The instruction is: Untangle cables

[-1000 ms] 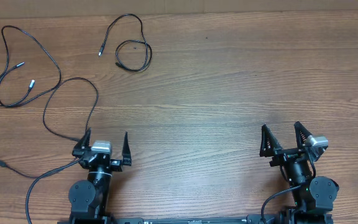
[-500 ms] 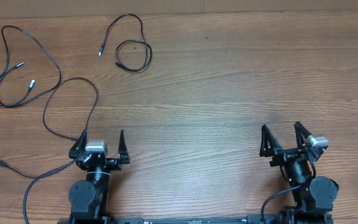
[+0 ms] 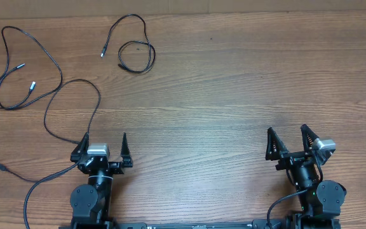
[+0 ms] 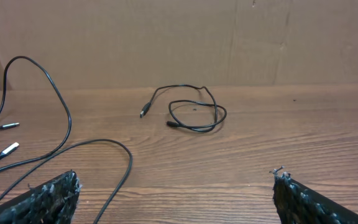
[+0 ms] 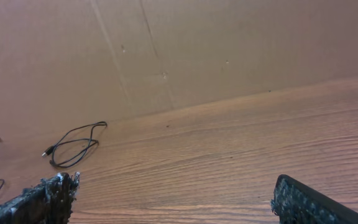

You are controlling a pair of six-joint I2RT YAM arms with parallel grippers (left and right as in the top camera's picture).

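While both arms sit at the near edge of the brown wood-grain desk (image 3: 234,83), the left gripper (image 3: 104,141) and the right gripper (image 3: 288,135) stand with jaws spread wide, grasping nothing. A short thin black cable with small plug ends (image 3: 136,56) lies in a loose loop at the far side, left of centre, apart from the rest. Long thin black cables with silver-tipped ends (image 3: 60,75) sprawl in overlapping loops at the far left; their count is unclear. One black strand (image 3: 98,95) curves down just beside the left gripper's outer finger; whether it touches is unclear. A small dark plug (image 3: 0,166) lies near the left edge.
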